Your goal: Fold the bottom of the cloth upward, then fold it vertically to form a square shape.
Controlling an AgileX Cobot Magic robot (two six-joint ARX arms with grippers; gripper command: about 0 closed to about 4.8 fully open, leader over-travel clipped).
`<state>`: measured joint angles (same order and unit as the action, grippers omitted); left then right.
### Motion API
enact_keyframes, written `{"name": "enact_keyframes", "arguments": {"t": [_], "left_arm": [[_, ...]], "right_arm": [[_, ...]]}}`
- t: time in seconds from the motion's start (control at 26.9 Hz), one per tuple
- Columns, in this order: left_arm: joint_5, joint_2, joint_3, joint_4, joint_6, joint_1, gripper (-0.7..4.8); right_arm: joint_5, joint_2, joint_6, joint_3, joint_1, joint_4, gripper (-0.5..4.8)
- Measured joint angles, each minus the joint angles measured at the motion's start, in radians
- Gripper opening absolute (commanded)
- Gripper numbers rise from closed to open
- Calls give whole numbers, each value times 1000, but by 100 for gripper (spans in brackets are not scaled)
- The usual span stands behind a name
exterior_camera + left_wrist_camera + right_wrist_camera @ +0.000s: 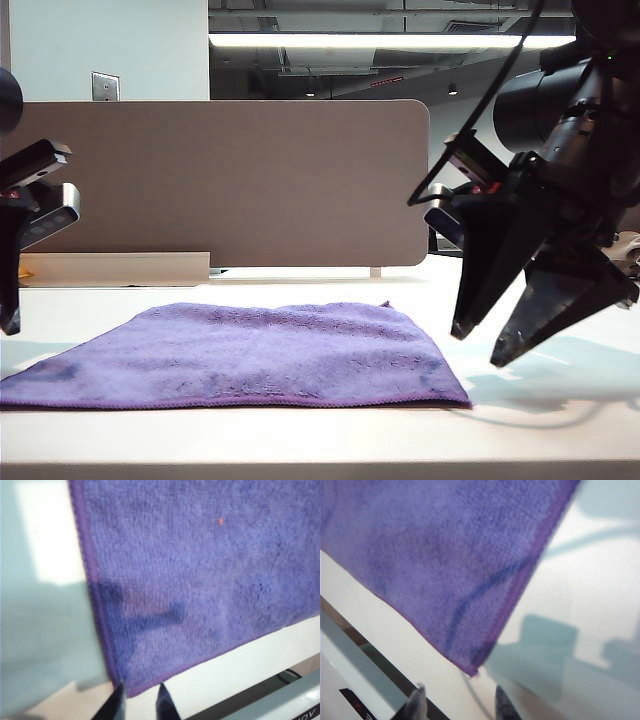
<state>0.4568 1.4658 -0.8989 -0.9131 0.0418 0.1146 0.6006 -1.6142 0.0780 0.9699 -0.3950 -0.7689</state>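
Almost no text can be read. Only part of some white letters, maybe "OV", is seen on a dark surface [311,713] in the left wrist view; the rest is cut off.

An open-plan office turned robot test bench; a beige fabric-covered desk divider [225,180] with rounded corners stands along the back of a white table [320,435]; above it runs a long fluorescent light strip [380,40] beneath an exposed dark ceiling with ducts; a grey wall plate [105,86] sits on the pale wall at the left.
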Motion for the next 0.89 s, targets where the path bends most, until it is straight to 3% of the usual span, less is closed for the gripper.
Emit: {"name": "enact_keyframes", "arguments": {"t": [0.19,0.52,0.59,0.74,0.89], "left_arm": [[-69,0,0,-47,0,0,81],[-74,0,75,-31,-1,0,81],[-59,0,110,-10,0,0,81],[61,-12,186,82,39,0,81],[74,-12,192,109,62,0,81]], "right_arm": [[2,0,0,-27,0,-11,181],[68,0,0,-52,0,-9,181],[85,0,0,-52,-1,0,181],[92,0,3,-52,0,21,181],[87,0,3,-52,-1,26,181]]}}
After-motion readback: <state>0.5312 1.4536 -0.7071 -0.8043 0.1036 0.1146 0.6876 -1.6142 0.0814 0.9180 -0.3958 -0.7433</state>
